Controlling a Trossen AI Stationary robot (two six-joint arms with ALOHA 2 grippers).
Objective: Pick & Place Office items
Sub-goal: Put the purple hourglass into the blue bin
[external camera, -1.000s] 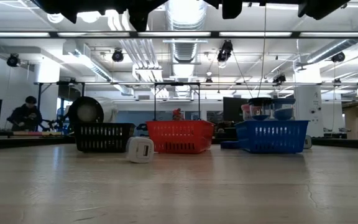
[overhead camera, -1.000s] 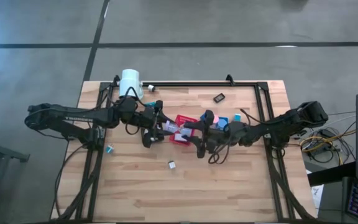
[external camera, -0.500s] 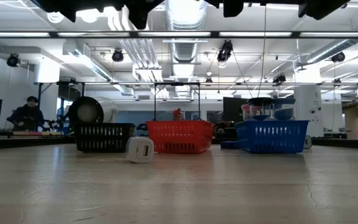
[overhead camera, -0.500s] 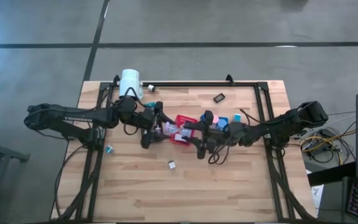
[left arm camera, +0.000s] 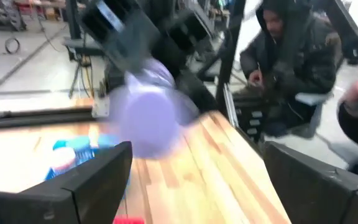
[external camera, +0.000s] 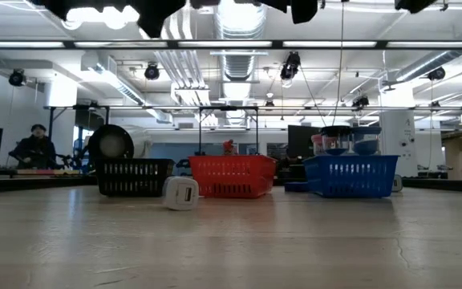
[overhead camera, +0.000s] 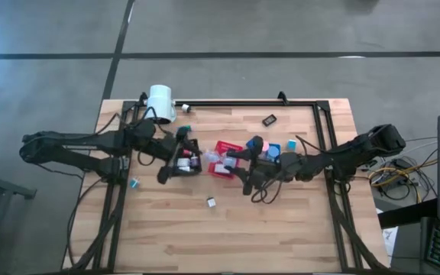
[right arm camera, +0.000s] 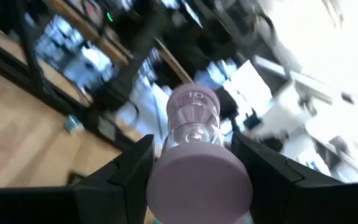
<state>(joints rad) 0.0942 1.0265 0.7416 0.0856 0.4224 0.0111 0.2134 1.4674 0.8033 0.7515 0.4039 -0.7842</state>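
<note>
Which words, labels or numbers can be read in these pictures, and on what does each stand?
No text can be read.
Raised marks on the lavender capped piece, between the fingers of the right pincer: too blurred to read.

A lavender cap (left arm camera: 146, 117) is smeared by motion blur just ahead of the left gripper's (left arm camera: 191, 186) spread jaws, and contact with anything cannot be told. The lower end of the pink-capped clear item (right arm camera: 194, 158) between the right gripper's (right arm camera: 194, 186) jaws is cut off. In the high view the pieces in the red tray (overhead camera: 221, 156) between the two grippers are too small to be identified.
</note>
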